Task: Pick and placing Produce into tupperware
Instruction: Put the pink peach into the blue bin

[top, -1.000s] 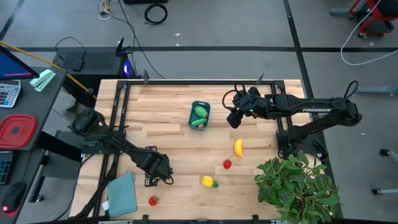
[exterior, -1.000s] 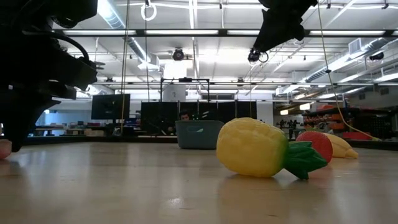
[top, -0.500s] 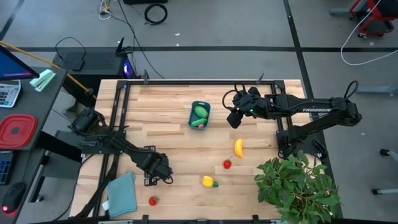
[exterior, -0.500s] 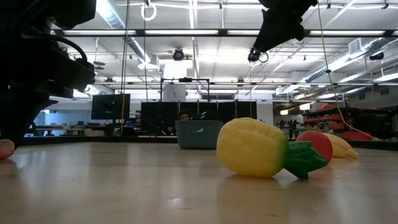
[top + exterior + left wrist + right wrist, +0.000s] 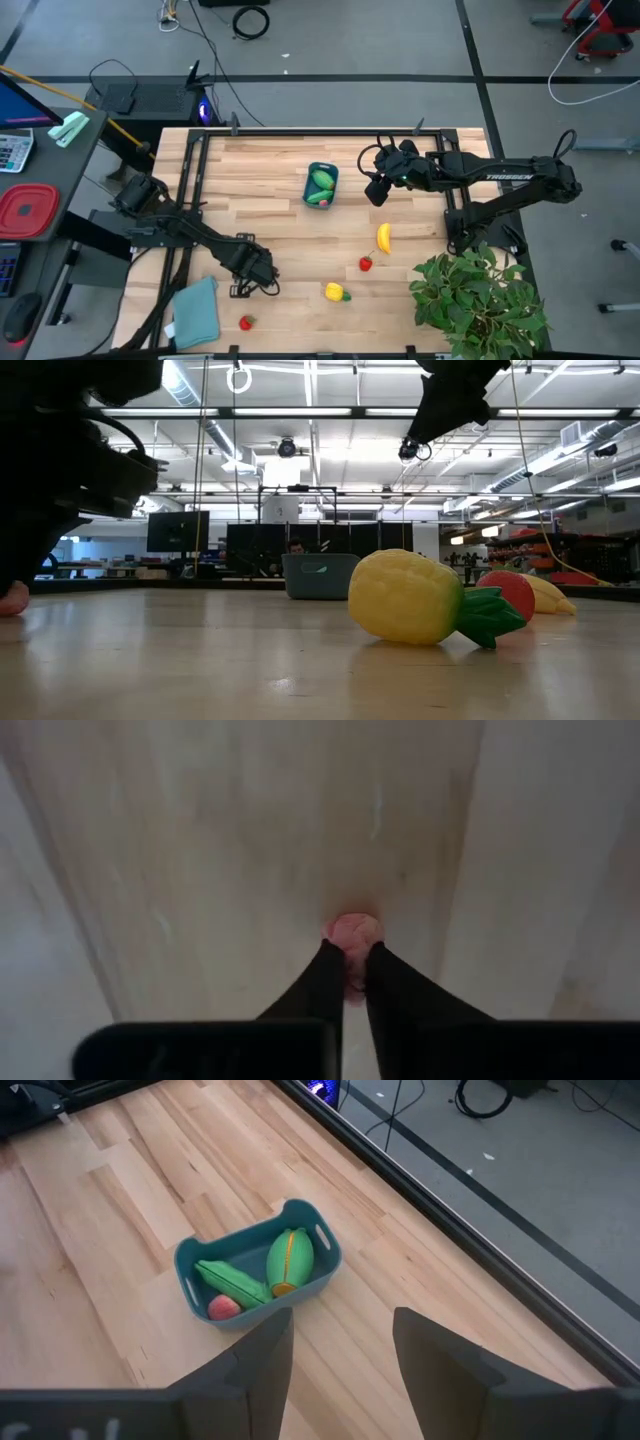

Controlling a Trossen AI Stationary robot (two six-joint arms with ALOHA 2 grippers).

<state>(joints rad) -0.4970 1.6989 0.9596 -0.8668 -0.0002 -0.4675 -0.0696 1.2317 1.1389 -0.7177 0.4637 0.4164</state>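
The teal tub (image 5: 321, 185) stands mid-table and holds two green pieces and a small red one; the right wrist view shows the tub (image 5: 258, 1265) from above. My right gripper (image 5: 378, 190) hovers open to its right, touching nothing. My left gripper (image 5: 256, 277) is low over the near-left table, shut on a tiny red piece (image 5: 352, 929) that it hides in the high view. Lying loose on the wood are a banana (image 5: 383, 237), a strawberry (image 5: 366, 264), a yellow-and-green piece (image 5: 337, 292) and another strawberry (image 5: 246, 322). My left gripper (image 5: 348, 948) pinches the tiny red piece (image 5: 352, 932) between its two fingertips (image 5: 325, 960), coming from above and pointing down. The piece (image 5: 12, 598) sits at table level; whether it rests on the wood or hangs just above it, I cannot tell.
A folded teal cloth (image 5: 197, 310) lies at the near-left corner. A leafy potted plant (image 5: 480, 300) fills the near-right corner. A red container (image 5: 25, 210) sits on the side desk off the table. Bare wood lies between the tub and my left gripper.
The left arm has shifted a little in the low view, and more of the red piece shows under it now. The right arm has kept still.
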